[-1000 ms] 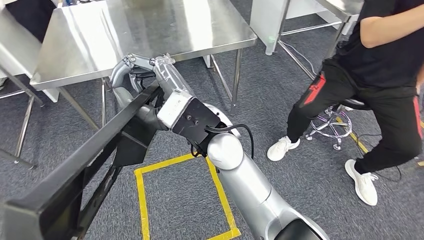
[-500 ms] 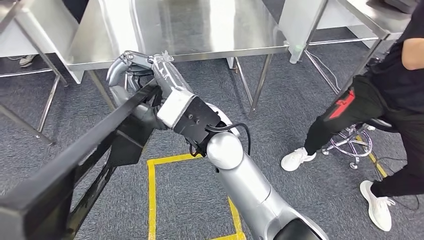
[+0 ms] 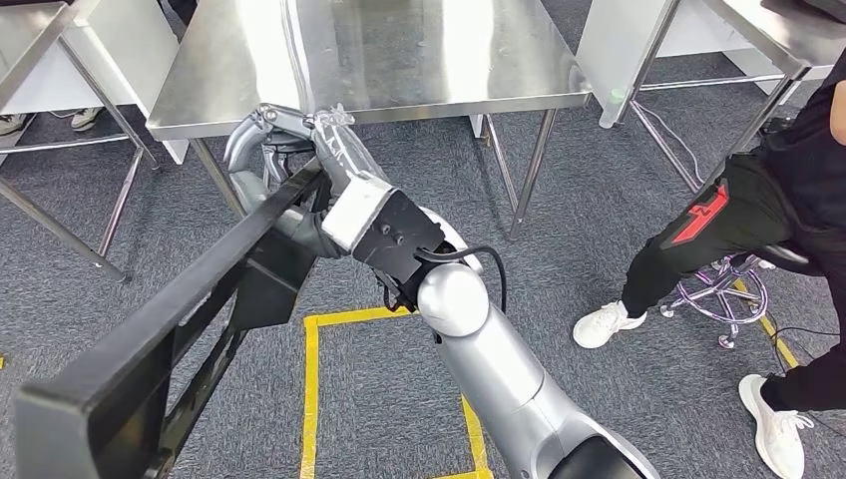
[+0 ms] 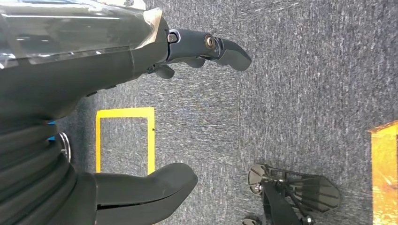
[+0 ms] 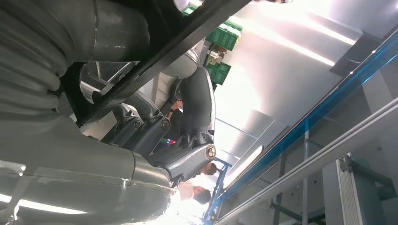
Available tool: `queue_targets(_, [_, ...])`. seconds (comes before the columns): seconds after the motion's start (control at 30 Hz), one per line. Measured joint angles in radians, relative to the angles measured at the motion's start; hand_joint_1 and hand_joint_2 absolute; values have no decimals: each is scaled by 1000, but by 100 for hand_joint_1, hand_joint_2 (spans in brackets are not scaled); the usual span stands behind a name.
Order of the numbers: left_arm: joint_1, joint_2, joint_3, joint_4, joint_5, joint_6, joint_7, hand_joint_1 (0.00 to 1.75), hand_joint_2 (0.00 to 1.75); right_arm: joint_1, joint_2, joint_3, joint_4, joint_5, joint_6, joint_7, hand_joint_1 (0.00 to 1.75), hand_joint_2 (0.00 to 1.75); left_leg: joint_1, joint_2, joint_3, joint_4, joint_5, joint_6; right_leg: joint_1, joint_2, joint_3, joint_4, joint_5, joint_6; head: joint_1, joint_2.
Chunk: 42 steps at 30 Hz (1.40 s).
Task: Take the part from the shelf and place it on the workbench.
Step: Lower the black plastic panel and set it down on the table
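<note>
The part is a long black metal bar with a bracket [image 3: 200, 299]. It runs from the lower left of the head view up to my right hand [image 3: 289, 150], which grips its far end just in front of the steel workbench [image 3: 399, 60]. In the right wrist view my right hand [image 5: 155, 126] has its fingers curled around the black bar [image 5: 187, 33]. In the left wrist view my left hand [image 4: 84, 70] hangs over the grey carpet, with its fingers [image 4: 206, 47] and thumb [image 4: 150, 187] apart and nothing between them.
A person in black clothes [image 3: 758, 200] is at the right beside a chrome stool [image 3: 723, 294]. A yellow tape square [image 3: 314, 399] marks the carpet under my arm. More steel tables stand at the far left [image 3: 40, 40] and far right [image 3: 758, 30].
The whole picture has shifted, so the camera moved: the workbench now sits more centred and the person further right. My right hand keeps its grip on the bar.
</note>
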Motion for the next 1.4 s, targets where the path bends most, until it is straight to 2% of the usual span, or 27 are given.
queue_targets(0.2, [0, 2, -1, 0, -8, -1, 13, 0, 175, 0, 0, 0, 0, 0, -1, 0, 175, 175, -1, 0, -1, 1, -2, -2, -2, 0, 0, 0, 0, -2, 0, 0])
queue_targets(0.3, [0, 2, -1, 0, -9, -1, 14, 0, 175, 0, 3, 0, 0, 0, -1, 0, 175, 175, -5, 0, -2, 0, -4, 1, -4, 0, 1, -3, 0, -1, 0, 0])
queue_targets(0.37, [0, 2, -1, 0, -9, -1, 17, 0, 175, 0, 8, 0, -1, 0, -1, 0, 175, 175, 0, 2, 8, -16, 2, 3, -2, -1, -3, 4, -6, 1, 0, 0])
queue_targets(0.43, [0, 1, -1, 0, -9, -1, 19, 0, 175, -2, 9, 0, -1, 0, -2, 0, 175, 175, 7, 4, 20, -31, 9, 6, 0, -1, -34, 70, -39, -1, 2, 0])
queue_targets(0.5, [0, 2, -1, 0, -9, -1, 21, 0, 175, 1, 6, 1, -1, -1, -2, 0, 175, 175, 7, 5, 21, -32, 10, 8, -3, -1, -97, 197, -89, -3, 3, 0])
queue_targets(0.53, [1, 2, -1, 0, -9, -1, 21, 0, 175, 4, 3, 1, -1, -1, -2, 0, 175, 175, 7, 5, 20, -32, 9, 7, -4, -1, -123, 247, -104, 0, 2, 0])
queue_targets(0.57, [1, 2, -1, 0, -8, -2, 22, 0, 175, 6, 1, 1, 0, -1, -2, 0, 175, 175, 8, 4, 20, -31, 9, 6, -6, -1, -135, 265, -104, 6, 2, 0])
queue_targets(0.6, [2, 1, -1, 0, -8, -3, 23, 0, 175, 8, 0, 1, 0, 0, -2, 0, 175, 175, 9, 3, 20, -30, 8, 4, -9, -1, -125, 241, -89, 16, 2, 0])
queue_targets(0.67, [2, 1, -1, 0, -8, -3, 23, 0, 175, 8, -1, 1, 0, 0, -2, 0, 175, 175, 12, 1, 22, -26, 3, -4, -15, -1, -61, 108, -35, 35, 3, 0])
queue_targets(0.7, [2, 1, -1, 0, -8, -3, 23, 0, 175, 8, -1, 1, 0, 0, -2, 0, 175, 175, 12, 0, 21, -22, 0, -10, -15, 0, -28, 46, -14, 36, 3, 0])
queue_targets(0.73, [2, 2, -1, 0, -8, -2, 23, 0, 175, 9, -2, 1, 0, 0, -2, 0, 175, 175, 11, -1, 20, -18, -3, -17, -15, 1, -7, 7, -2, 31, 2, 0])
queue_targets(0.77, [2, 2, -1, 0, -8, -1, 24, 0, 175, 9, -2, 1, 0, 0, -2, -1, 175, 175, 9, -2, 19, -16, -5, -23, -13, 2, 0, -7, 2, 22, 2, 0])
queue_targets(0.87, [3, 2, -1, 0, -8, 9, 28, 0, 175, 9, -3, 0, -1, 0, -2, -3, 175, 175, 14, 1, 15, -11, -10, -37, -12, 4, 3, -7, 4, -6, 1, 0])
queue_targets(0.9, [3, 1, -1, 0, -8, 13, 30, 0, 175, 9, -3, 0, -1, 0, -2, -4, 175, 175, 16, 5, 5, 11, -23, -42, -14, 4, 6, -8, 3, -14, 1, 0])
queue_targets(0.93, [2, 0, -1, 0, -8, 17, 31, 0, 175, 9, -3, 0, -1, 0, -2, -6, 175, 175, 17, 9, -13, 47, -42, -45, -16, 3, 9, -9, 2, -21, 1, 0])
queue_targets(1.0, [3, -2, -1, 0, -8, 20, 32, 0, 175, 10, -4, -1, 0, 0, -2, -9, 175, 175, 17, 16, -83, 183, -99, -50, -14, 1, 13, -9, -3, -30, 1, 0])
queue_targets(1.03, [3, -2, -1, 0, -8, 22, 32, 0, 175, 12, -5, -1, 0, 0, -2, -10, 175, 175, 18, 17, -119, 245, -117, -51, -11, 0, 15, -9, -5, -32, 1, 0])
queue_targets(1.07, [4, -2, -1, 0, -8, 23, 33, 0, 175, 15, -5, 0, 0, 0, -2, -10, 175, 175, 18, 18, -145, 284, -121, -50, -10, 0, 17, -9, -7, -35, 1, 0])
queue_targets(1.1, [4, -2, -1, 0, -9, 25, 33, 0, 175, 16, -5, 0, 0, 0, -2, -11, 175, 175, 18, 18, -148, 279, -104, -48, -8, 0, 20, -8, -9, -36, 1, 0])
queue_targets(1.13, [5, -2, -1, 0, -9, 25, 34, 0, 175, 17, -5, -1, 0, 0, -2, -11, 175, 175, 17, 18, -129, 232, -71, -45, -8, 0, 24, -8, -13, -36, 1, 0])
queue_targets(1.17, [5, -2, -1, 0, -9, 27, 34, 0, 175, 18, -5, -1, 0, 0, -2, -12, 175, 175, 17, 20, -96, 161, -33, -39, -7, 0, 30, -9, -17, -35, 1, 0])
queue_targets(1.2, [4, -2, -1, 0, -10, 28, 34, 0, 175, 17, -5, -1, 0, 1, -2, -13, 175, 175, 14, 23, -61, 91, -8, -33, -4, 0, 35, -9, -22, -31, 1, 0])
queue_targets(1.23, [2, -2, -2, 0, -10, 28, 34, 0, 175, 16, -5, -1, -1, 1, -2, -13, 175, 175, 11, 25, -32, 39, 4, -28, -2, 0, 38, -9, -27, -26, 1, 0])
queue_targets(1.27, [1, -2, -3, 0, -10, 29, 34, 0, 175, 16, -5, -2, -1, 1, -2, -13, 175, 175, 7, 27, -15, 10, 4, -24, 0, 0, 40, -11, -30, -20, 1, 0])
queue_targets(1.33, [1, -3, -5, 0, -10, 29, 34, 0, 175, 15, -5, -2, -1, 1, -2, -14, 175, 175, 2, 25, -4, -1, -6, -15, 1, -2, 45, -8, -28, -7, 1, 0])
queue_targets(1.4, [2, -4, -8, 0, -10, 30, 35, 0, 175, 15, -6, -3, -1, 1, -2, -14, 175, 175, 3, 22, 12, -10, -8, -3, -1, -2, 42, 15, -35, 1, 2, 0])
